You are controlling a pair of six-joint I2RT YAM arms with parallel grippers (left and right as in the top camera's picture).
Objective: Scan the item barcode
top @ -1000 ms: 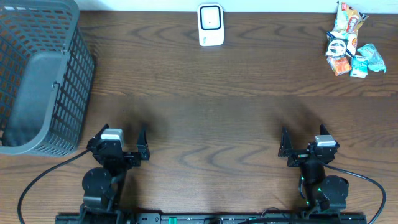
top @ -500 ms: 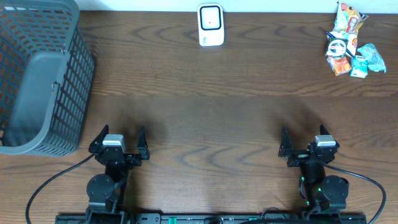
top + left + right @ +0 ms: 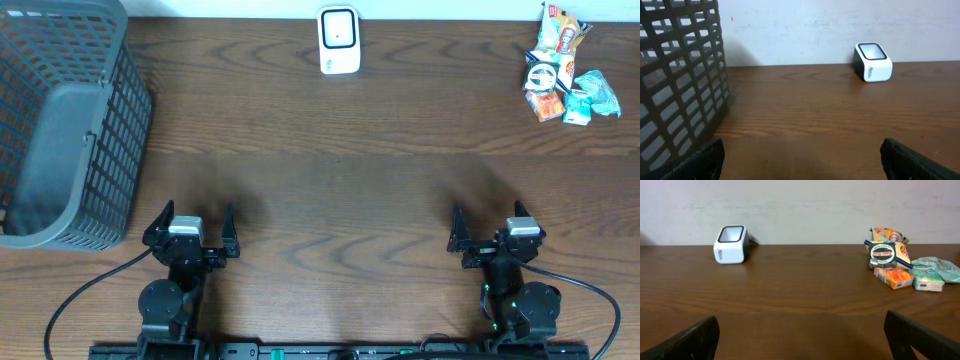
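The items are a small pile of snack packets at the table's far right corner; in the right wrist view the pile shows a round black-and-white label, an orange pack and teal packets. A white barcode scanner stands at the far middle edge, and both wrist views show the scanner. My left gripper and right gripper are held well above the table near the front edge. Both are open with nothing between the fingers, far from the items.
A dark grey mesh basket fills the far left corner and looms at the left of the left wrist view. A pale wall runs behind the brown wooden table.
The left arm has shifted slightly and settled straighter toward the front edge. The right arm, scanner and packets have not moved.
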